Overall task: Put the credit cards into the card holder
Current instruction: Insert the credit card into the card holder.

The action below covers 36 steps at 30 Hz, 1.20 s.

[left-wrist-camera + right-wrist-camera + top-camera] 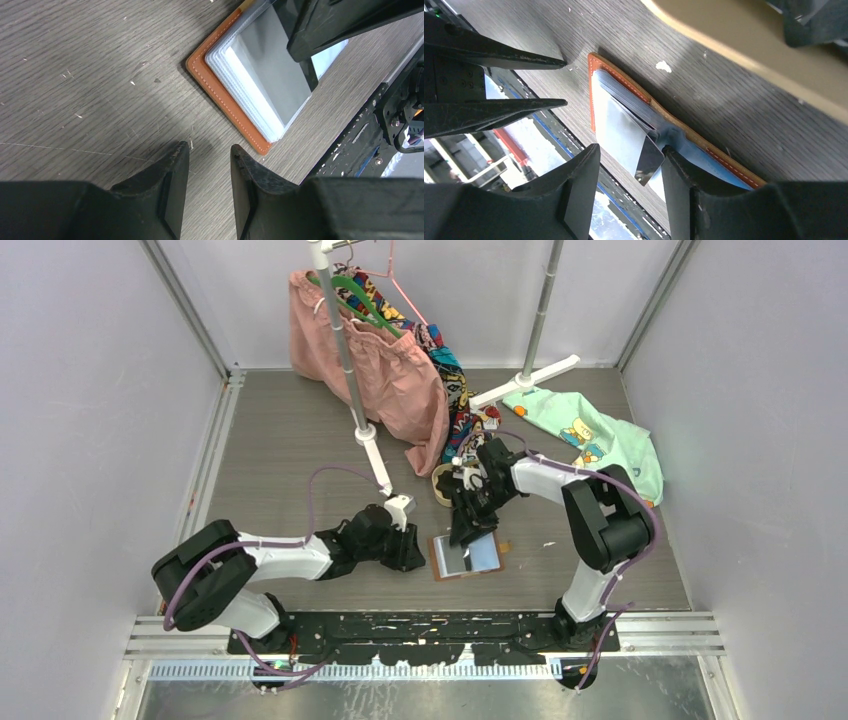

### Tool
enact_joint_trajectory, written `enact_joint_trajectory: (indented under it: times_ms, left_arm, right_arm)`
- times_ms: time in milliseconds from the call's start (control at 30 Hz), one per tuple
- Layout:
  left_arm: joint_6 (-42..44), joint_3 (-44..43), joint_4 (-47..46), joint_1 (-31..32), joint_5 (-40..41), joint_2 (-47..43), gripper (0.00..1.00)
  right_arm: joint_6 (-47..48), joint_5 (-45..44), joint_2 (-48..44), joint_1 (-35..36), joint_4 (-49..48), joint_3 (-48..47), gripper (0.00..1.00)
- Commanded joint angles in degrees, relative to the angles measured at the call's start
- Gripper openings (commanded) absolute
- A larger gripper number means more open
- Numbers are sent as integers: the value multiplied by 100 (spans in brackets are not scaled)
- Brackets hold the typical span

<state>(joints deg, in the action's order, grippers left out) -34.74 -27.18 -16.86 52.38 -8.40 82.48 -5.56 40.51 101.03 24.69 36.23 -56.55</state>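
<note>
Card holder (467,555) lies open and flat on the tabletop (280,440), clear sleeves facing up, centre-near, just right of the left pincer (412,558). Left pincer sits low beside the holder's orange edge (220,95), fingers apart, nothing between them. Right pincer (466,528) is directly over the holder, fingers apart on either side of a shiny grey card (649,161). The card lies nearly flat over the holder's left sleeves with its lower corner sticking out; can't tell how far it's into a sleeve. Right fingers aren't clamped on it. Beige tape roll (440,486) sits just behind the holder.
</note>
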Motion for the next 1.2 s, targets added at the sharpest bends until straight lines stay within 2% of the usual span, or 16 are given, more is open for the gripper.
enact_joint_trajectory:
  times_ms: [0,200,400,633,900,967,1067,1167]
  left_arm:
    - [-33,99,81,9,62,-139,38]
    - [-37,81,65,10,58,-189,38]
    - [-95,67,-33,9,-2,-142,37]
    - [-121,59,-80,9,-25,-156,37]
    - [-125,-11,-114,9,-53,-131,36]
    - [-137,-28,-139,8,-56,-117,35]
    - [-134,-51,-142,9,-74,-110,35]
    - [-133,-68,-142,8,-73,-119,35]
  right_arm:
    - [389,-358,-529,16,262,-248,55]
    - [530,-699,-856,15,349,-251,55]
    - [856,-829,-797,49,533,-356,56]
    - [1401,-1083,-1009,113,698,-429,66]
    - [1727,-1889,-1067,109,883,-573,66]
    - [1897,-1638,-1055,112,1060,-602,66]
    - [2302,-809,-947,220,1453,-694,69]
    - [2389,-1283,-979,735,1325,-631,72]
